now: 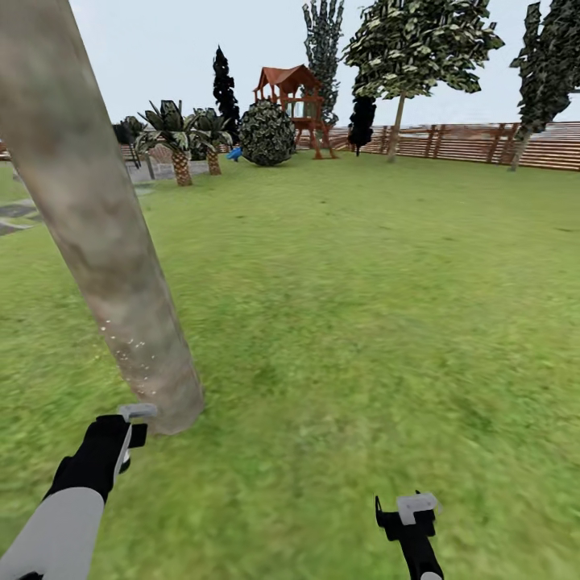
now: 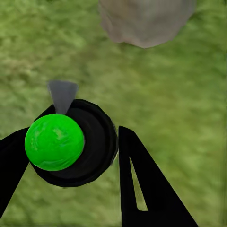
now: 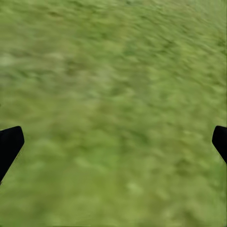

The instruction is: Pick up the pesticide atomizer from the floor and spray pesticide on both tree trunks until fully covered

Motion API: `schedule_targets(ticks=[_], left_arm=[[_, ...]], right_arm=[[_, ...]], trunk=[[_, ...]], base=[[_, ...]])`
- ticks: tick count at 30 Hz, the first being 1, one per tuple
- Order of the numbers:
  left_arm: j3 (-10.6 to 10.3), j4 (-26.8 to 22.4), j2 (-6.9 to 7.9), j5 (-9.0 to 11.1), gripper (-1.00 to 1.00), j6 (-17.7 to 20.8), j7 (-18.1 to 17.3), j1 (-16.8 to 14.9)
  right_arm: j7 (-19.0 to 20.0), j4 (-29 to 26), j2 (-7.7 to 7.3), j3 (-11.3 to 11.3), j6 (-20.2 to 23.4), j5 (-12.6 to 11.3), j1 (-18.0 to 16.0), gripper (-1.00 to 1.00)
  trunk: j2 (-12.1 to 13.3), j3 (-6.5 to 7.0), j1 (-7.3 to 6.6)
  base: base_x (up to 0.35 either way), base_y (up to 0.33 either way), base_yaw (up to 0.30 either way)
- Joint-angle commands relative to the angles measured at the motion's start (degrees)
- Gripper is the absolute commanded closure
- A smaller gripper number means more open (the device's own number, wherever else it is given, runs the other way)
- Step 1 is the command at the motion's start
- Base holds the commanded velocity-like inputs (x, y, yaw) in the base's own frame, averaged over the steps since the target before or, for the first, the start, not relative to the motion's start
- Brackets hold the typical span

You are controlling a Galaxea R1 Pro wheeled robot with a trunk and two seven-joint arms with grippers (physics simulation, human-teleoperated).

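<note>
A thick grey-beige tree trunk (image 1: 97, 242) rises slanted at the left of the head view, and small white specks dot its lower part. My left gripper (image 1: 129, 431) is just in front of its base, shut on the pesticide atomizer (image 1: 138, 412). In the left wrist view the atomizer (image 2: 71, 142) is a black round body with a green ball top and a grey nozzle, held between the black fingers (image 2: 142, 189), nozzle pointing toward the trunk's foot (image 2: 146, 21). A second tree (image 1: 396, 121) stands far off by the fence. My right gripper (image 1: 407, 511) hangs open over the grass floor (image 3: 113, 71).
Green lawn (image 1: 362, 282) stretches ahead and right. At the back stand short palms (image 1: 181, 153), a round bush (image 1: 266, 133), a wooden play tower (image 1: 294, 101), dark conifers (image 1: 225, 89) and a brown slat fence (image 1: 483, 143). Grey paving slabs (image 1: 14, 213) lie at the far left.
</note>
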Motion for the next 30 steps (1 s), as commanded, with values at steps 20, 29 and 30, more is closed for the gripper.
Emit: schedule_targets(ticks=[20, 29, 30], left_arm=[[-0.05, -1.05, -1.40, -0.28, 1.00, 0.23, -0.04, -0.07], [-0.29, -1.89, -1.19, -0.39, 1.00, 0.32, 0.05, -0.08], [-0.30, -1.99, -1.16, -0.38, 1.00, 0.32, 0.05, -0.07]], right_arm=[[-0.39, 0.00, -0.03, 0.49, -0.07, -0.29, -0.01, -1.00], [-0.39, -0.02, 0.12, 0.49, -0.07, -0.29, -0.01, -1.00], [-0.39, -0.02, 0.09, 0.49, -0.06, -0.29, -0.01, -1.00]], trunk=[[-0.02, -0.05, 0.01], [-0.02, -0.05, 0.01], [-0.02, -0.05, 0.01]], base=[[0.139, -0.235, 0.063], [0.056, -0.275, 0.135], [0.092, -0.275, 0.274]])
